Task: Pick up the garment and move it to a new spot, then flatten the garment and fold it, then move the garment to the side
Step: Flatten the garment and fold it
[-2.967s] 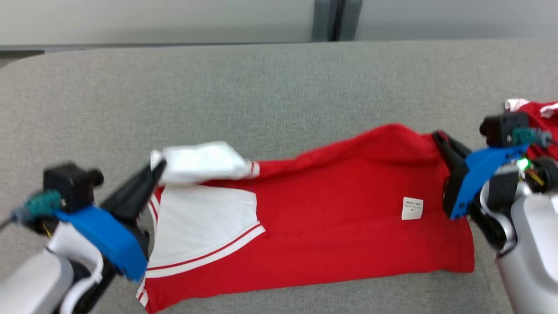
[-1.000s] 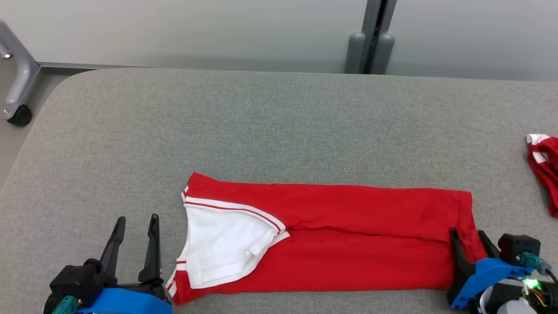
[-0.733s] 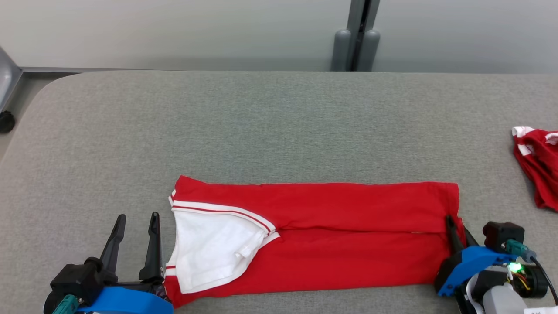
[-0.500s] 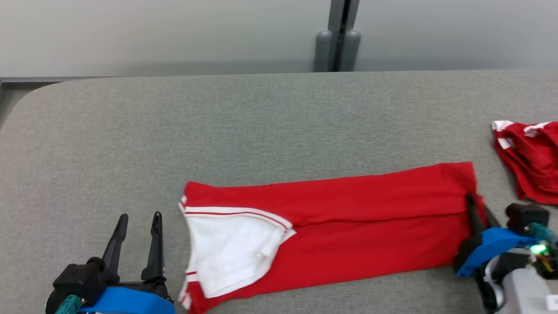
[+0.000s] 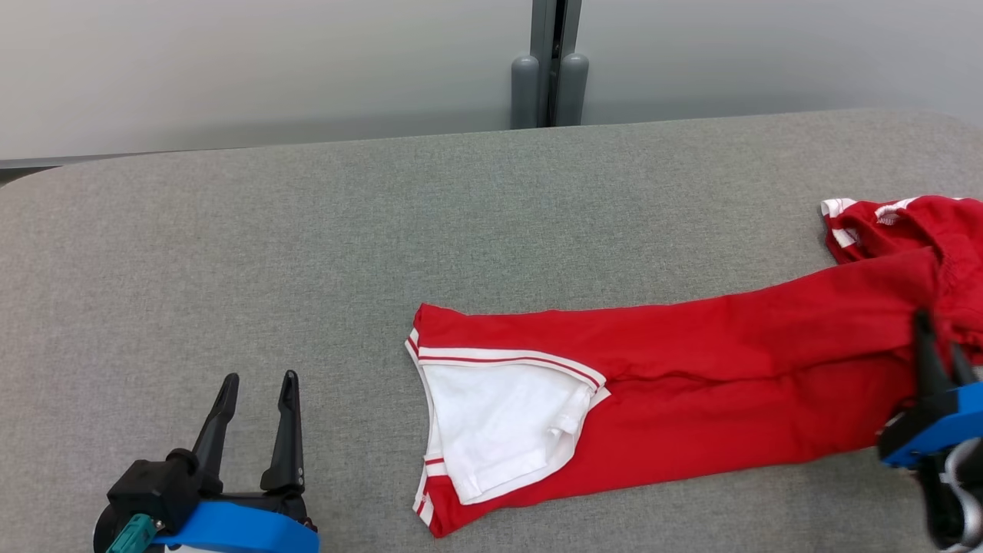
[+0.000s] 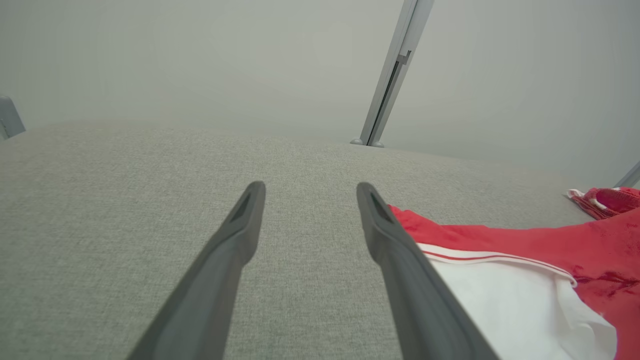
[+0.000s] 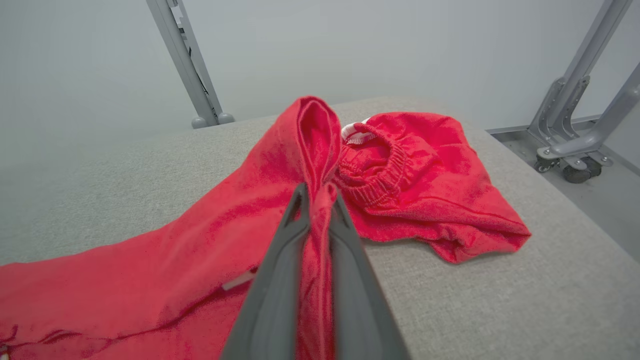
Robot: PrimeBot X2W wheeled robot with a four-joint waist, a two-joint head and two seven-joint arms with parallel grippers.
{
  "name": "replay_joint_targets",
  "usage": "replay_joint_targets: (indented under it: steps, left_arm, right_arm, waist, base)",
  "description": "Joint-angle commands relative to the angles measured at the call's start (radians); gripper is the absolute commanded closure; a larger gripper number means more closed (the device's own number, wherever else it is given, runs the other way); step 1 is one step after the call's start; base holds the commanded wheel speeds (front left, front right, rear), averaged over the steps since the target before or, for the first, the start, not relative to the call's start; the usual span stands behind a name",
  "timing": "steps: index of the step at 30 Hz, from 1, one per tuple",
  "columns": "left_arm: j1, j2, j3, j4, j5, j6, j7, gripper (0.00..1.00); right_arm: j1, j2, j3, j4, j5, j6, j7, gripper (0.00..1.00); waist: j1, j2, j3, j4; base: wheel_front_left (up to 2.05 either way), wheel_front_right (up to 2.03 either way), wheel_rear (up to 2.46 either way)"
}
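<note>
The garment (image 5: 691,376) is a red shirt folded into a long strip on the grey padded table (image 5: 307,230), its white sleeve panel at the left end. My right gripper (image 5: 937,338) is shut on the strip's right end. In the right wrist view that end of the garment (image 7: 175,250) rises as a pinched ridge between the fingers of the right gripper (image 7: 318,192). My left gripper (image 5: 259,378) stands open at the lower left, apart from the cloth. In the left wrist view the left gripper (image 6: 310,190) holds nothing, and the garment (image 6: 500,250) lies just right of it.
A second red piece with an elastic band (image 5: 898,219) lies crumpled at the table's right end, right behind the held end (image 7: 425,165). A grey post (image 5: 547,69) stands behind the table. A wheeled metal frame (image 7: 575,145) stands on the floor beyond the right edge.
The right gripper has shut on the garment's right end and pulled it rightward, up to the crumpled red piece. The head camera has also turned. The left gripper has opened.
</note>
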Motion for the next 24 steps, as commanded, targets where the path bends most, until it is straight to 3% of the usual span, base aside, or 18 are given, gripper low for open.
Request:
replay_joint_targets:
  steps: [1,5,12,19,24]
  left_arm:
    - [-0.015,-0.002,-0.001,0.002,0.005,0.0,-0.004,0.0]
    - [-0.021,-0.002,-0.006,0.009,0.004,-0.006,-0.004,0.0]
    - [-0.022,0.013,-0.001,0.0,0.002,0.003,0.004,0.0]
    - [-0.018,0.017,-0.007,-0.012,-0.002,0.006,0.014,0.0]
    - [-0.018,0.009,-0.013,-0.014,-0.005,0.009,0.015,0.0]
  right_arm:
    - [0.011,0.028,0.013,-0.018,0.027,0.0,0.013,1.0]
    - [0.034,0.076,0.1,-0.1,0.106,0.0,0.064,1.0]
    - [0.05,0.109,0.344,-0.16,0.214,0.0,0.071,1.0]
    - [-0.004,0.111,0.622,-0.062,0.404,0.0,-0.022,1.0]
    - [-0.08,0.111,0.755,0.051,0.469,0.0,-0.084,1.0]
  waist:
    - [-0.0001,0.0,0.0,0.001]
    - [-0.0001,0.0,-0.005,0.009]
    - [-0.0001,0.0,-0.016,0.038]
    - [-0.0001,0.0,-0.023,0.083]
    - [-0.0001,0.0,-0.018,0.116]
  base:
    - [0.0,0.0,0.0]
    - [0.0,0.0,0.0]
    - [0.0,0.0,0.0]
    - [0.0,0.0,0.0]
    - [0.0,0.0,0.0]
